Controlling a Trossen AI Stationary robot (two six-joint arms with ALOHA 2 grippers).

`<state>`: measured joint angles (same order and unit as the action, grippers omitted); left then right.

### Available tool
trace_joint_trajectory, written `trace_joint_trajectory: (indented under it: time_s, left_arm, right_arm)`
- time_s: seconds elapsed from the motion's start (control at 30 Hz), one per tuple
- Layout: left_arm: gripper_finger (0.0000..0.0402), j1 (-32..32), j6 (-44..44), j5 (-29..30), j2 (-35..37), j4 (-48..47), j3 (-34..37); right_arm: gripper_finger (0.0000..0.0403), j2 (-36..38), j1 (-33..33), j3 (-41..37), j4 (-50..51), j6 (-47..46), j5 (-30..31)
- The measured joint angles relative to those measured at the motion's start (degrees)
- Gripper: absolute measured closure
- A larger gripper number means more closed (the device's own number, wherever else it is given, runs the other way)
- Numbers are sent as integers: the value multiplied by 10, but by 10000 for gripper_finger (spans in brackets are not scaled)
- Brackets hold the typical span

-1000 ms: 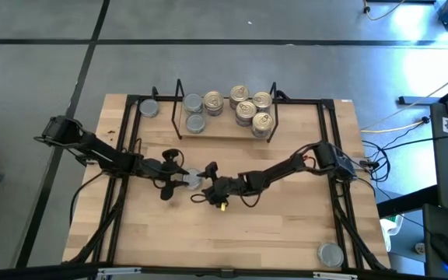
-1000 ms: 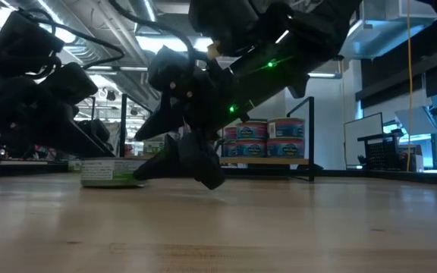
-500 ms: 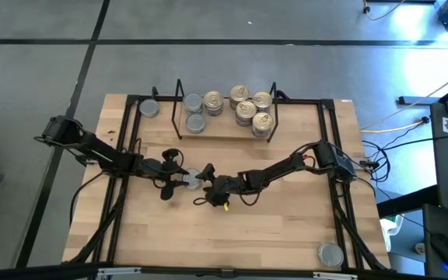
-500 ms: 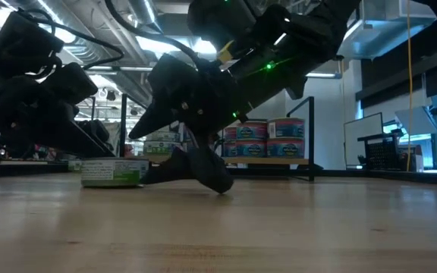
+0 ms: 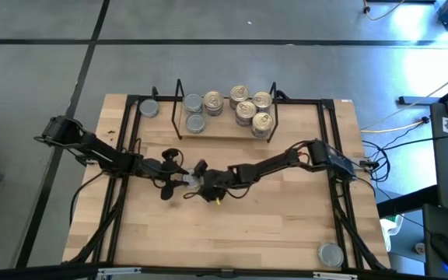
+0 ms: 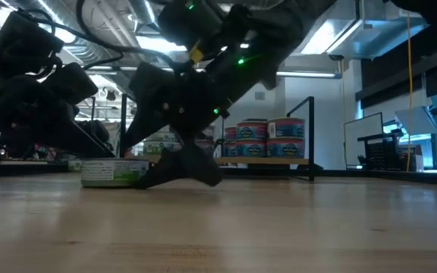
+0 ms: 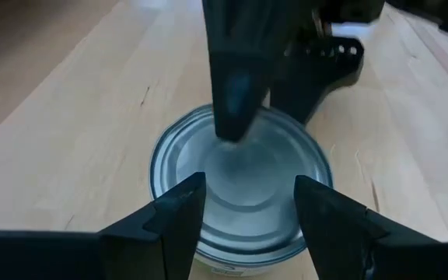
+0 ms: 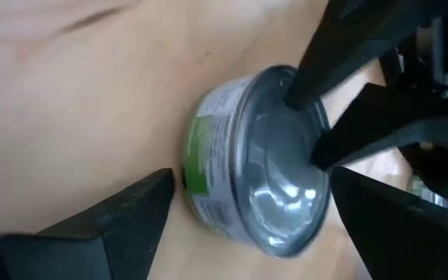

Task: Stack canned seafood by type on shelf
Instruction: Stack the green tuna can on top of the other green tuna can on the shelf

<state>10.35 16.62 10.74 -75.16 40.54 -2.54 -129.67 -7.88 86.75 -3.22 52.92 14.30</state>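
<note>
At mid-worktop, left tool hovers over and right tool straddles one silver-lidded tin, fingers apart. Seven tins sit on the shelf; loose tins remain far-left and near-right.

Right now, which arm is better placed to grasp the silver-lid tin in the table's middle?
Right. The right gripper is open with its fingers on both sides of the tin; the left gripper only hovers above its lid.

— How did that tin look between my fingers?
— Smooth silver-grey metal lid, glossy, paper label round it.
— And my fingers?
— Matt black plastic. The table was pale wood, faintly grained.
</note>
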Motion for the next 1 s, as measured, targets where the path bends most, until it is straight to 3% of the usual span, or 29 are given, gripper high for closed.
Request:
trace_joint_trajectory:
  time_s: [0.6, 0.8, 1.0]
  left_arm:
    - [202, -4, -1, 10, 0, 32, 21]
    - [202, -5, 2, 18, 0, 38, 22]
    - [202, -5, 4, 19, 0, 49, 22]
  right_arm:
    - [60, -74, 5, 39, -42, 77, 51]
    - [113, -76, 7, 39, -51, 58, 47]
    - [207, -76, 8, 38, -42, 8, 57]
